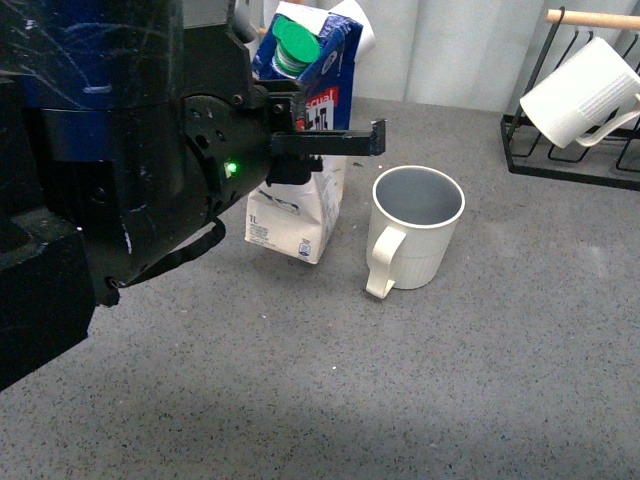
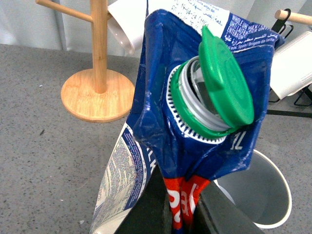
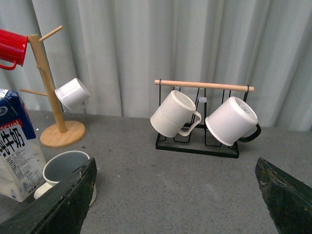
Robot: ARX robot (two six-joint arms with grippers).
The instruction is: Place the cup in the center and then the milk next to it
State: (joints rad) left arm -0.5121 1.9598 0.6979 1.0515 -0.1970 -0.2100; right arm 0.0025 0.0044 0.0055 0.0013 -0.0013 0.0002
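Left end effector (image 2: 183, 210) pinches the milk carton (image 1: 300, 200) below its gable, tilted, just beside the cup (image 1: 415, 235) standing mid desk (image 1: 450, 400). Level it, lower until the base sits flat, then release. Right end effector (image 3: 175, 165) spread, empty.

the milk (image 1: 297, 215) is glossy printed card with a smooth green plastic cap (image 2: 225, 87), the ribbed cup (image 1: 415, 238) looks matt ceramic, the grey tabletop (image 1: 450, 385) speckled and grainy.
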